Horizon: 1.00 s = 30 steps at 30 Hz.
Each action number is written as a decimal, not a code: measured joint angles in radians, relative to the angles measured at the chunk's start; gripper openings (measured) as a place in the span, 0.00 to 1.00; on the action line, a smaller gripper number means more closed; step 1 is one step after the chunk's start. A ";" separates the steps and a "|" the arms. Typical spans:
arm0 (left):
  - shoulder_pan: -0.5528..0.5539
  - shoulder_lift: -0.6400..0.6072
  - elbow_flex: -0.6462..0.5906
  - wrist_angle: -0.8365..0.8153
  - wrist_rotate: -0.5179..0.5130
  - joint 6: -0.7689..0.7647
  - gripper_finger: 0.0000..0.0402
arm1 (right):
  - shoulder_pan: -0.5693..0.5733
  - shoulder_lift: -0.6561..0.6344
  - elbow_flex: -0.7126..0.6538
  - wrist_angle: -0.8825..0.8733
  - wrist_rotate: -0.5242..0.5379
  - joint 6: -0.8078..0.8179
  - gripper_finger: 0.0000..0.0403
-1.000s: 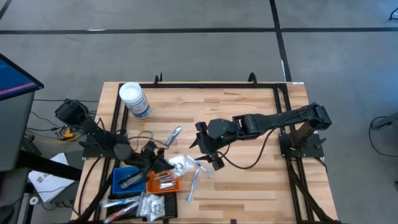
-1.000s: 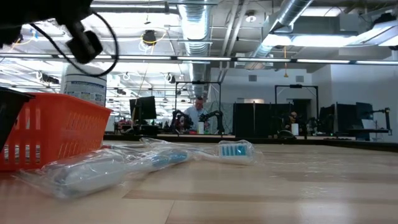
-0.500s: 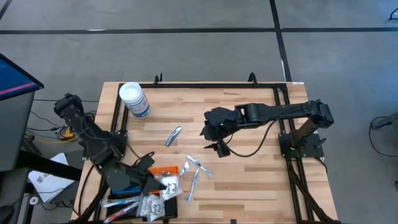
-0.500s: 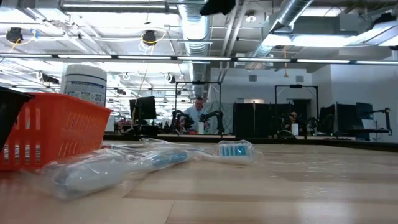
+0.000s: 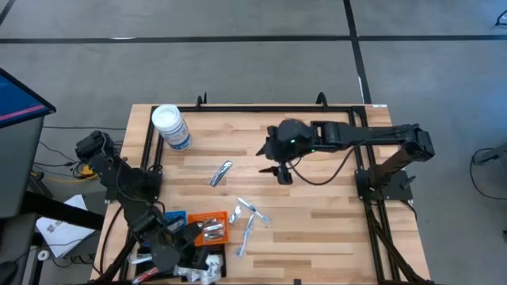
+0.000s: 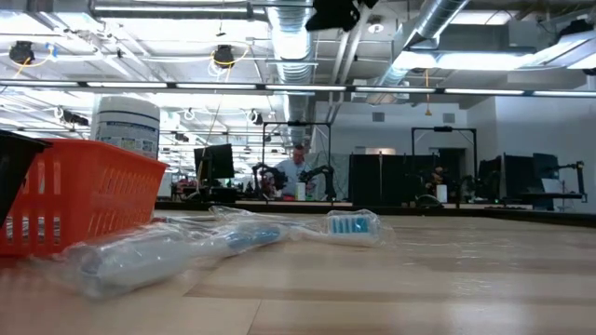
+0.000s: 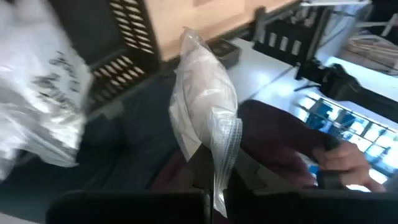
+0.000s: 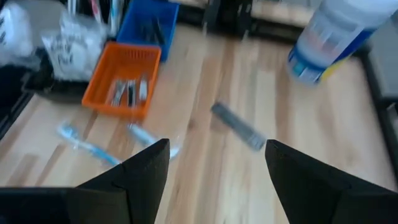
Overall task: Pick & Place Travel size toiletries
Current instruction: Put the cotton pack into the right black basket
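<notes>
Over the black tray [image 5: 207,262] at the counter's [image 5: 317,229] front-left edge, the left hand [image 7: 211,196] pinches a clear-wrapped white packet [image 7: 205,118]; the right hand [image 8: 214,180], fingers spread wide and empty, hangs above bare wood near the counter's middle; wrapped toothbrushes [image 5: 247,218] lie beside the orange tray [image 5: 207,229], a silvery tube [image 5: 221,172] farther back.

Jar [image 5: 171,127], 3 trays [image 5: 207,229] on table [image 5: 317,229]
</notes>
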 joint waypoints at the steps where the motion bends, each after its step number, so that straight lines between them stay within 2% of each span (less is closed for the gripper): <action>1: 0.000 0.001 0.006 0.001 0.000 0.000 0.00 | 0.000 -0.015 -0.013 0.023 0.000 -0.010 0.64; 10: 0.001 0.005 0.006 -0.151 0.066 -0.056 0.00 | -0.020 -0.124 -0.111 0.216 -0.001 -0.082 0.64; 15: 0.020 0.005 -0.016 -0.150 0.075 -0.058 0.00 | -0.042 -0.128 -0.117 0.242 -0.001 -0.097 0.64; 19: 0.046 0.005 -0.051 -0.141 0.121 -0.050 0.01 | -0.062 -0.117 -0.117 0.260 -0.002 -0.105 0.64; 23: 0.056 0.005 -0.085 -0.088 0.141 -0.031 0.01 | -0.083 -0.117 -0.117 0.267 -0.002 -0.104 0.64; 30: 0.061 0.041 -0.087 -0.055 0.173 -0.024 0.01 | -0.100 -0.117 -0.116 0.267 -0.001 -0.104 0.64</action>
